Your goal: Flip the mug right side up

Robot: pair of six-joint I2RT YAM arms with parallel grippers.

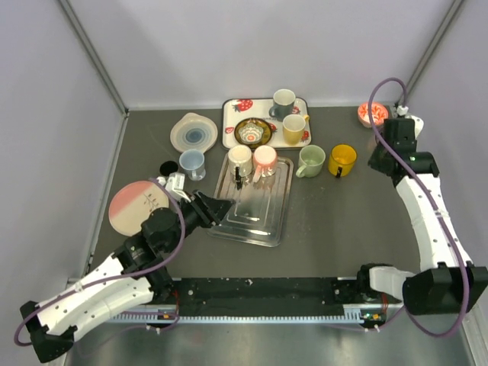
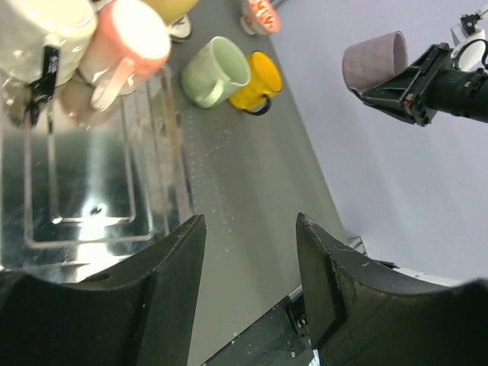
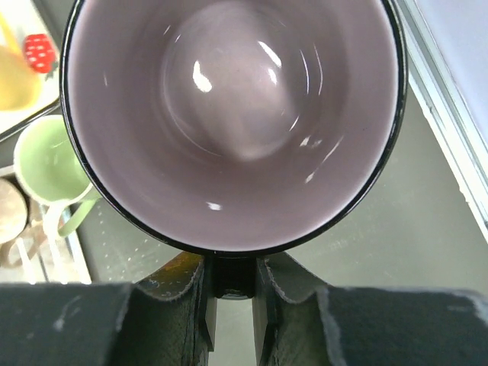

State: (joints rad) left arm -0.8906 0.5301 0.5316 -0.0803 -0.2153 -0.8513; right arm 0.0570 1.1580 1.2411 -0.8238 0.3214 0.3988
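One mug (image 3: 229, 114) matters here: lavender inside, dark-rimmed, held off the table (image 3: 396, 290) at the far right, its mouth facing the right wrist camera. The right gripper (image 3: 232, 301) has its jaws clamped on a dark part just under the rim, probably the handle. That hold lets the wrist roll the mug without pinching its wall. With the mouth turned away from the tabletop, I judge the turn largely made and the setting-down left to do. The left wrist view adds a side-on look: the mug hangs clear of the surface. In the top view it cannot be made out under the wrist. The left gripper (image 2: 252, 274) hovers, jaws apart, at the left side of the clear tray (image 2: 164, 164).
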